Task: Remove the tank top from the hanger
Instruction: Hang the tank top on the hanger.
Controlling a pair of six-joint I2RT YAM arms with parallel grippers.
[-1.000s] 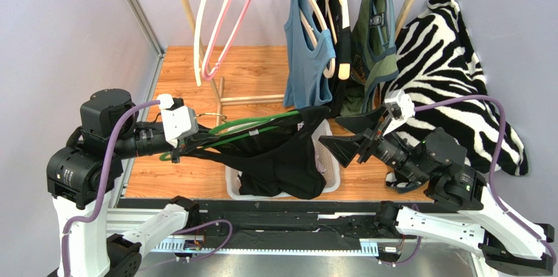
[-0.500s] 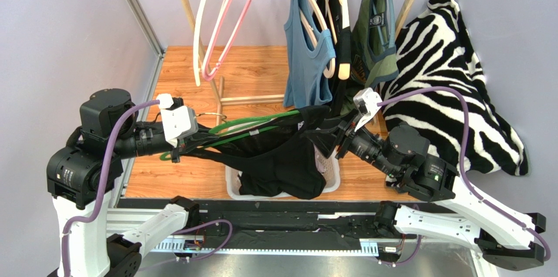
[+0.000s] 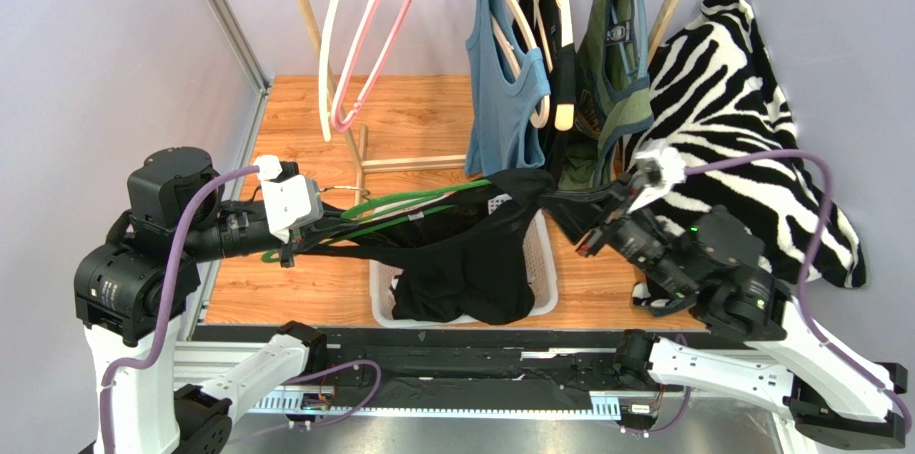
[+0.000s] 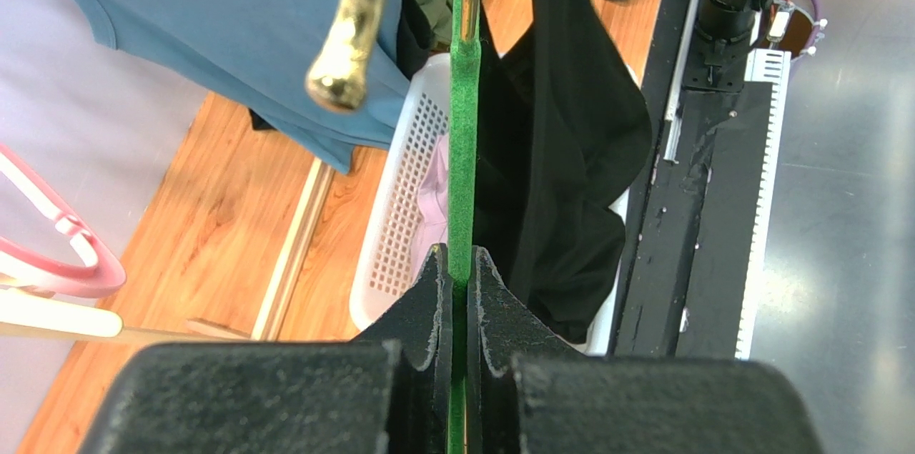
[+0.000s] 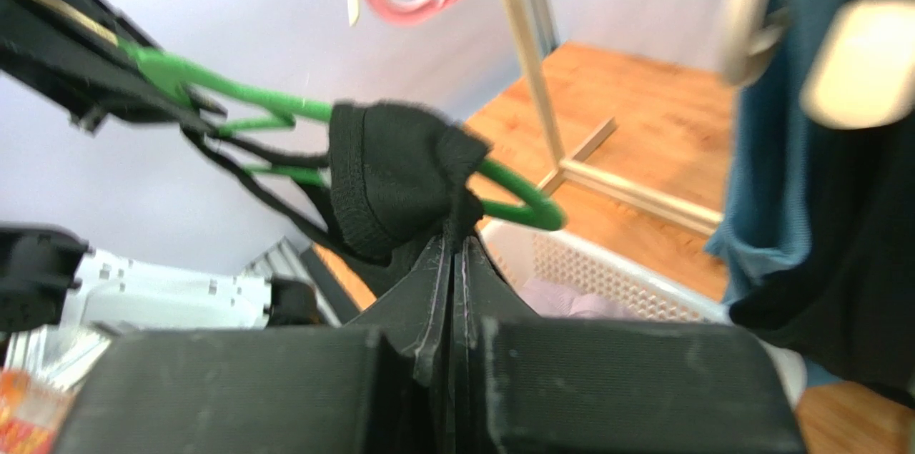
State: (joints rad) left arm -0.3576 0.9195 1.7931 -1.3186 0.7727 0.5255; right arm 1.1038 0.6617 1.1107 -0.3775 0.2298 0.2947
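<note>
A black tank top (image 3: 473,261) hangs from a green hanger (image 3: 408,204) held level above the basket. My left gripper (image 3: 309,234) is shut on the hanger's left end; in the left wrist view the green hanger (image 4: 464,154) runs straight out from between the closed jaws of the left gripper (image 4: 462,261), with the black tank top (image 4: 558,154) draped to its right. My right gripper (image 3: 553,202) is at the hanger's right end. In the right wrist view the right gripper (image 5: 453,245) is shut on the bunched black tank top (image 5: 392,181), just below the green hanger (image 5: 215,84).
A white basket (image 3: 542,261) with pale clothes sits under the tank top. Behind it a wooden rack carries a pink hanger (image 3: 371,25), a blue top (image 3: 499,89) and a green garment (image 3: 618,57). A zebra-print cloth (image 3: 741,100) lies at the right.
My right gripper swung in from the right with open jaws, reached the tank top at the hanger's right end and shut on it. The left arm and hanger stayed still.
</note>
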